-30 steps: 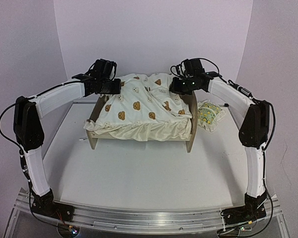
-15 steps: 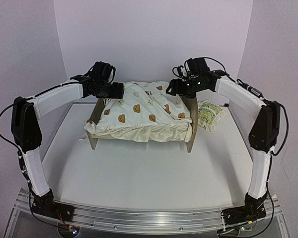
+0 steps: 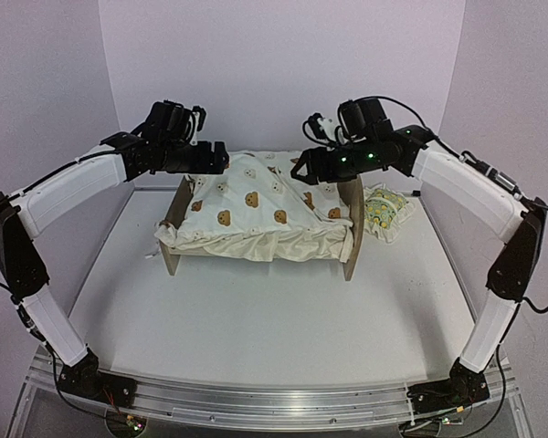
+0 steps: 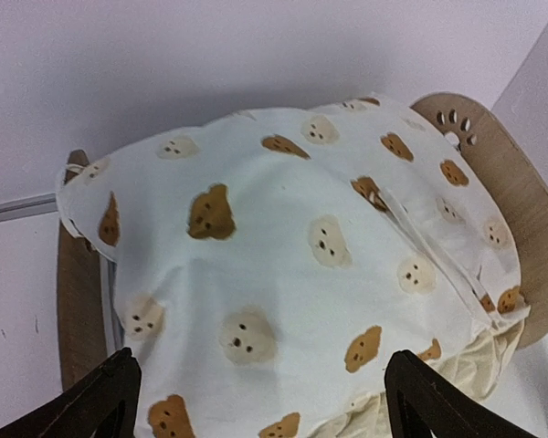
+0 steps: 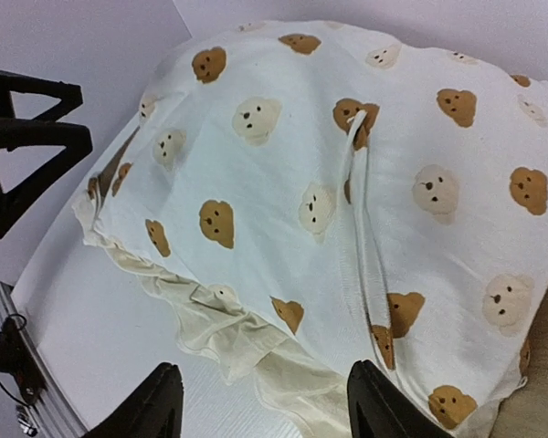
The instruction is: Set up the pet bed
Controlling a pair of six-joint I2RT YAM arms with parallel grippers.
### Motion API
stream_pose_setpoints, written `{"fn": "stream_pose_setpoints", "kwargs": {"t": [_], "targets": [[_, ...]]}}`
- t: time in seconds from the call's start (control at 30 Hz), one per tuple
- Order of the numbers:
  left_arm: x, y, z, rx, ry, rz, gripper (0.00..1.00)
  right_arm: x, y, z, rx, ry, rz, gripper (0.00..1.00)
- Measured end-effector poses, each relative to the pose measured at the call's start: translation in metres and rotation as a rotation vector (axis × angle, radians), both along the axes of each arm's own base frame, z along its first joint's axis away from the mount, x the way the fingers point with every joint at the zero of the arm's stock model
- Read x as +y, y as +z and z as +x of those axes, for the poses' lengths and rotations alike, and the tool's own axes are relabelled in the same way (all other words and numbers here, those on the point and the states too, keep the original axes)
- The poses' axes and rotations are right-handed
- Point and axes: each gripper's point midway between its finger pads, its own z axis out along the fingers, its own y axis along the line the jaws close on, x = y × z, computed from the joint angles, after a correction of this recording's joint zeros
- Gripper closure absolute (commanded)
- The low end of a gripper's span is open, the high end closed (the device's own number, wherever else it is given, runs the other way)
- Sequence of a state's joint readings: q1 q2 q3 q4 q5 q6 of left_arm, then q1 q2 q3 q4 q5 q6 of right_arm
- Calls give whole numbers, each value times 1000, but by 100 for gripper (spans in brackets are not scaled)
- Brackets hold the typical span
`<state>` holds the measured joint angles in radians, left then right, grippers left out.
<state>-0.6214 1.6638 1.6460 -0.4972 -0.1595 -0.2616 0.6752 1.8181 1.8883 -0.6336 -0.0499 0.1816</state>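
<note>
Both arms have risen off the bear-print cushion [image 3: 256, 205], jaws let go. On the table [image 3: 256, 328] the pet bed [image 3: 352, 242] stands toward 12 o'clock under the draped cushion, with the lemon pillow [image 3: 384, 208] at its 3 o'clock. Over its far edge, the left gripper [image 3: 217, 157] at 10 o'clock and the right gripper [image 3: 300, 172] at 1 o'clock hang released and empty.

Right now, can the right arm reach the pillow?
Probably yes. The pillow lies uncovered beside the bed at its right end, and the open right tool hangs over the cushion close by.

No legible text or labels anywhere.
</note>
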Motion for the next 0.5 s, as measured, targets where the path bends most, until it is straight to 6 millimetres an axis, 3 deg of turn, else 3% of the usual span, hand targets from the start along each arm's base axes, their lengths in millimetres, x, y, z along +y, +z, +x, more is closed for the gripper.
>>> {"fn": "stream_pose_setpoints", "kwargs": {"t": [0.2, 0.33, 0.5], "targets": [[-39, -44, -36, 79, -108, 44, 10, 12, -46, 15, 61, -12, -75, 48], [-55, -59, -54, 116, -158, 46, 11, 16, -58, 29, 60, -35, -100, 48], [-61, -68, -60, 126, -177, 46, 11, 18, -62, 42, 31, -55, -125, 47]]}}
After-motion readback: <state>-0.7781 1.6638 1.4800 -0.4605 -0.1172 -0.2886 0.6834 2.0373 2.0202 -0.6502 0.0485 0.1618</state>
